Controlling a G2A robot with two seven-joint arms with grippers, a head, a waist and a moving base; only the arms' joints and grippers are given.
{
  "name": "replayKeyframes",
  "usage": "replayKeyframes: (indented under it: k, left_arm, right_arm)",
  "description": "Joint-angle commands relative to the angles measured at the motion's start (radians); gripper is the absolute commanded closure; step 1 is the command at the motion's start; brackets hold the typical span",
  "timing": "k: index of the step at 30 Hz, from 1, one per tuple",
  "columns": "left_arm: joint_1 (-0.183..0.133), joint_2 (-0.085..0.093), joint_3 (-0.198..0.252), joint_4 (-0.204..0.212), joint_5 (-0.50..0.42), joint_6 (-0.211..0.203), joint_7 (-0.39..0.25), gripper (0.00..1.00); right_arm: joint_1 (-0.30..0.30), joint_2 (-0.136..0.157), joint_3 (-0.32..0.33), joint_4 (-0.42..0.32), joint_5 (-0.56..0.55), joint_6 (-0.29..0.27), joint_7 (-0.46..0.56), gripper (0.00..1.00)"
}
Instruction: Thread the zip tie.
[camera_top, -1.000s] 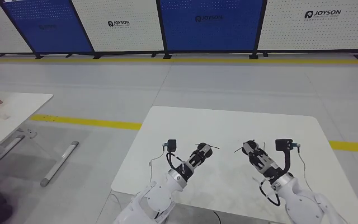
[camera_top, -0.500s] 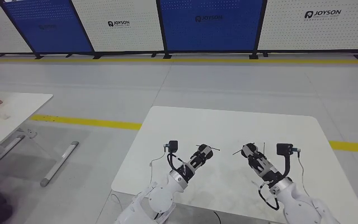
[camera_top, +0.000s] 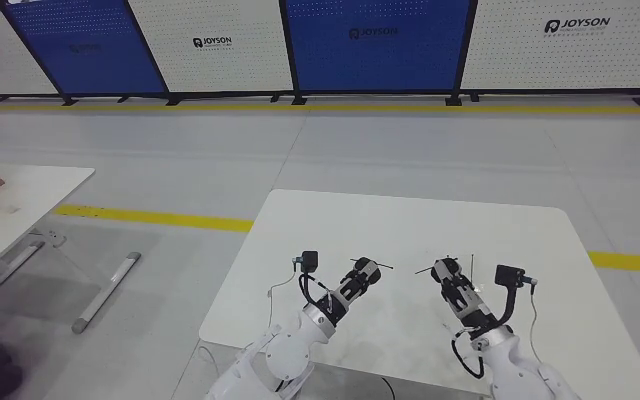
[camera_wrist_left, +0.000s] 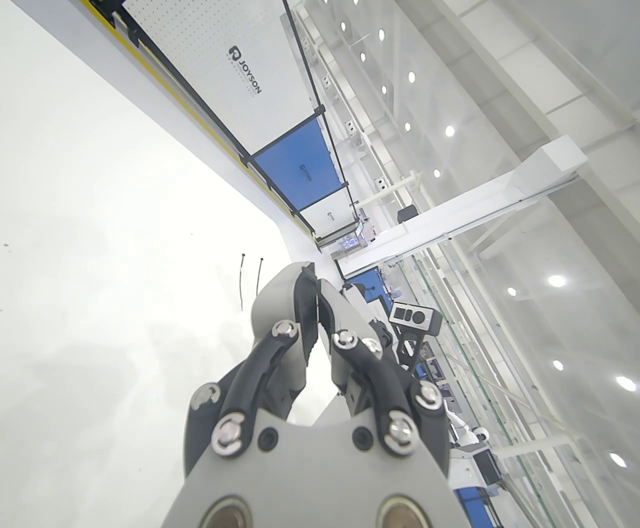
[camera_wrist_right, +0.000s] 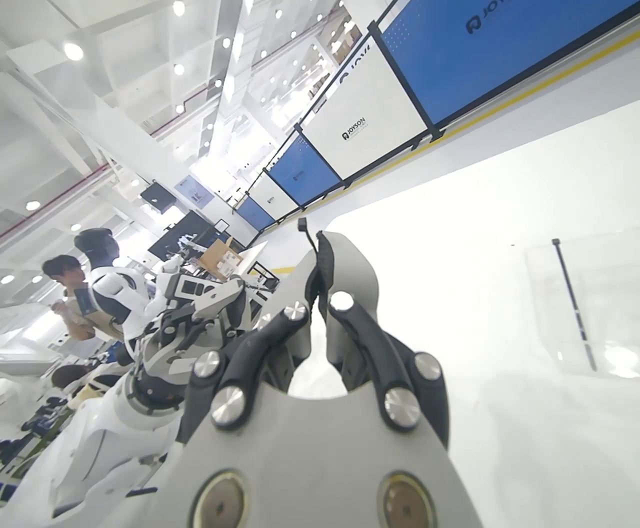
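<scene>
Both grippers closed, tie not threaded yet.
Top: left gripper (camera_top: 371, 267), right gripper (camera_top: 441, 269) apart above table. Left wrist: pinched shut, load unclear; two spare ties (camera_wrist_left: 242, 280) on table. Right wrist: clamps zip tie (camera_wrist_right: 302, 225), head out. Risk: tie twists in grip, misses head slot.

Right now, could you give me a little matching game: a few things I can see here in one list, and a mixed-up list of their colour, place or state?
Things
A. right gripper
B. loose zip tie
C. table
D. floor line

Descriptions
1. yellow
2. shut on a second zip tie, whose head pokes out past the fingertips
3. white
4. lying flat on the table at a piece of clear plastic

Pairs: A-2, B-4, C-3, D-1
</scene>
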Motion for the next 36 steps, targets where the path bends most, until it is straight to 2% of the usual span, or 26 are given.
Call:
replayKeyframes:
  k: [1,4,11,13,15,17,36]
  left_arm:
    - [0.000,0.000,0.000,0.000,0.000,0.000,0.000,1.00]
    - [0.000,0.000,0.000,0.000,0.000,0.000,0.000,1.00]
    - [0.000,0.000,0.000,0.000,0.000,0.000,0.000,1.00]
    - [0.000,0.000,0.000,0.000,0.000,0.000,0.000,1.00]
    - [0.000,0.000,0.000,0.000,0.000,0.000,0.000,1.00]
    - [0.000,0.000,0.000,0.000,0.000,0.000,0.000,1.00]
    - [0.000,0.000,0.000,0.000,0.000,0.000,0.000,1.00]
  right_arm:
    - [0.000,0.000,0.000,0.000,0.000,0.000,0.000,1.00]
    - [-0.001,-0.001,0.000,-0.001,-0.003,0.001,-0.008,1.00]
    - [-0.054,-0.020,-0.041,-0.040,-0.006,0.030,-0.169,1.00]
    - [-0.068,-0.026,-0.051,-0.056,-0.024,0.053,-0.213,1.00]
    - [-0.080,-0.033,-0.068,-0.076,-0.042,0.118,-0.241,1.00]
    - [-0.084,-0.036,-0.077,-0.088,-0.056,0.150,-0.253,1.00]
    - [-0.084,-0.036,-0.077,-0.088,-0.056,0.150,-0.253,1.00]
